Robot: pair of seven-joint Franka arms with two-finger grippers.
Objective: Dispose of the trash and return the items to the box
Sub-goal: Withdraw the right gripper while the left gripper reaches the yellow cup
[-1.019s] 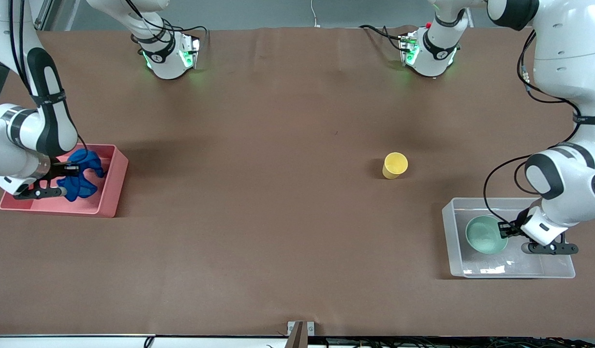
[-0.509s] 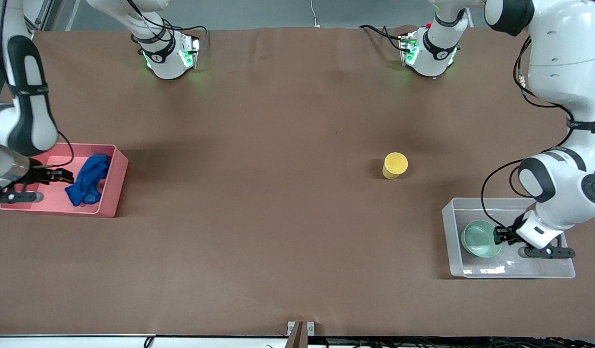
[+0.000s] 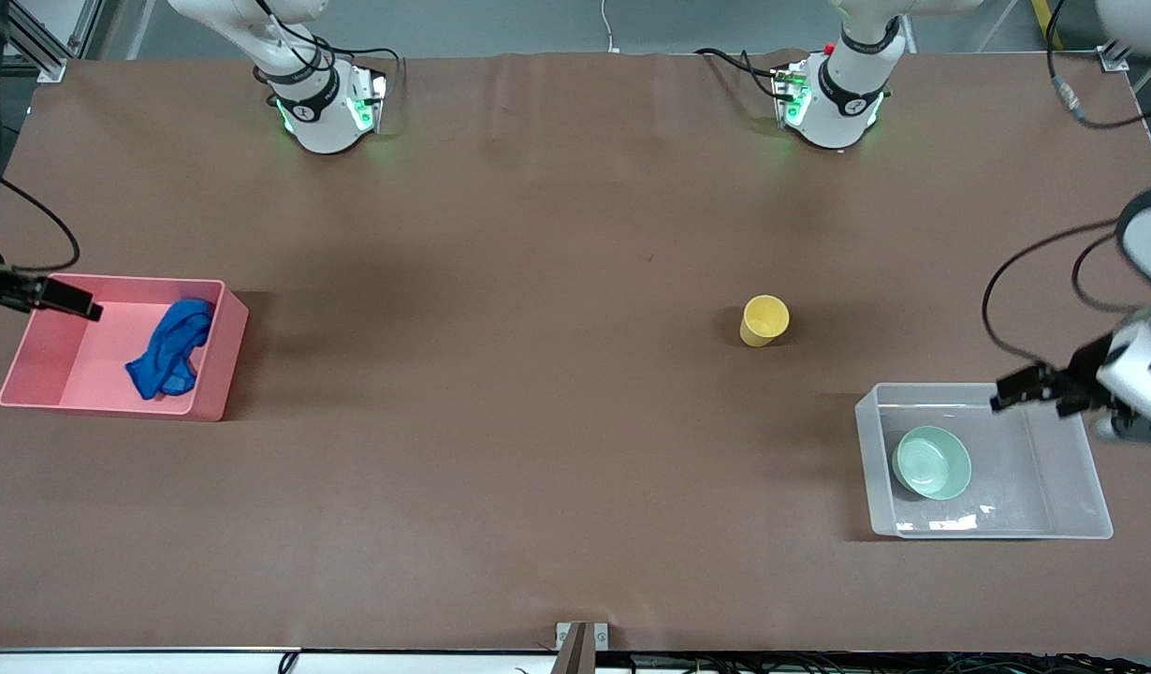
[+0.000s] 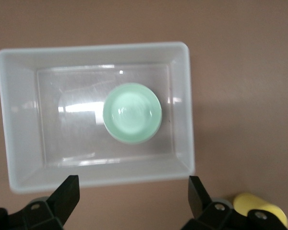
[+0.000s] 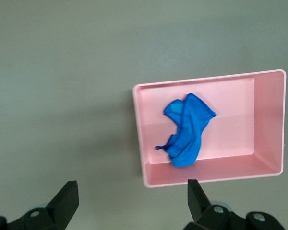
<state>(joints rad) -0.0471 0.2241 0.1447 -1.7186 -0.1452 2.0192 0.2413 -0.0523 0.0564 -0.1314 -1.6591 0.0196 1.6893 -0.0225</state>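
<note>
One item left: yellow cup (image 3: 764, 320) upright on counter (image 3: 538, 421) mid-way, nr clear box (image 3: 1071, 459). Light, stiff, slick plastic; pinch across rim. Left gripper (image 3: 1032, 385) over box edge, right gripper (image 3: 56, 297) over pink bin (image 3: 222, 360) edge: both w/ fingers open, empty. Bowl (image 3: 931, 462) in box, blue cloth (image 3: 170, 349) in bin.

A crumpled bright blue cloth (image 3: 170, 348) is shown lying in the pink bin (image 3: 33, 348), against the wall toward the table's middle. A pale mint-green bowl (image 3: 931, 462) is seen upright in the clear plastic box (image 3: 1053, 468), in the half toward the table's middle. A small yellow cup (image 3: 764, 321) is left standing on the brown table, outside the box and farther from the front camera.
</note>
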